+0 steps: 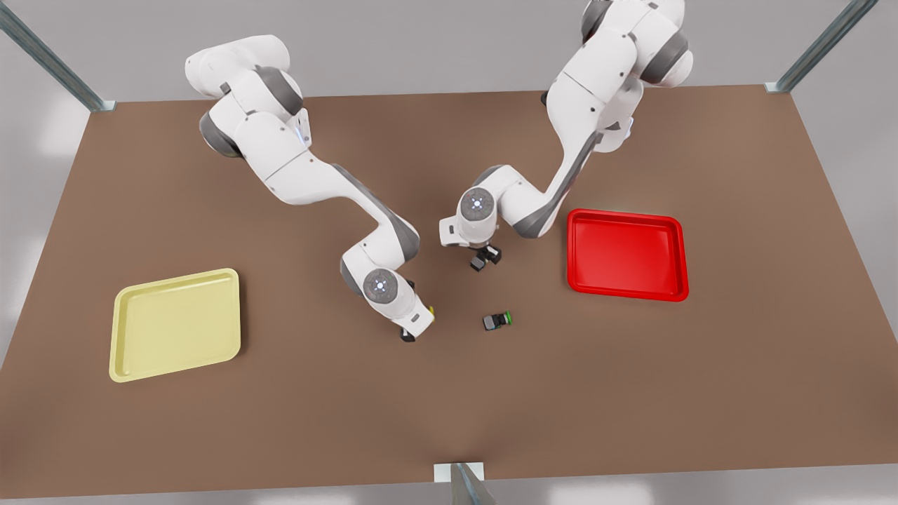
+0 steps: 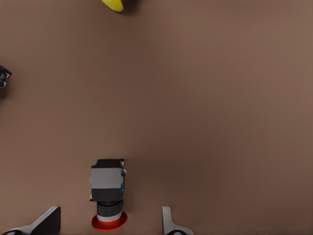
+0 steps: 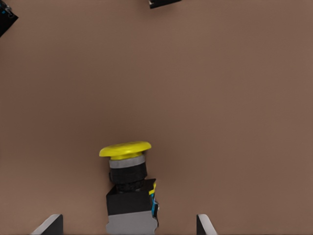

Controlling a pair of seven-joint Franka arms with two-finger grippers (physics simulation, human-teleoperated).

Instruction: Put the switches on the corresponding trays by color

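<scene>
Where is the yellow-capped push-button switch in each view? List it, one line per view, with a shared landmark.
Front view: yellow-capped push-button switch, peeking out beside the right hand.
Left wrist view: its cap, cut by the frame edge.
Right wrist view: switch inside the open right hand.
Shared landmark: brown table.

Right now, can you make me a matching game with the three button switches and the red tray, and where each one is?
Things:
1. yellow switch
2. red switch
3. green switch
4. red tray

Places:
A. lying alone on the table
B. at the front view's right
C. between the open left hand fingers
D. between the open right hand fingers

Pairs: 1-D, 2-C, 3-A, 4-B
</scene>
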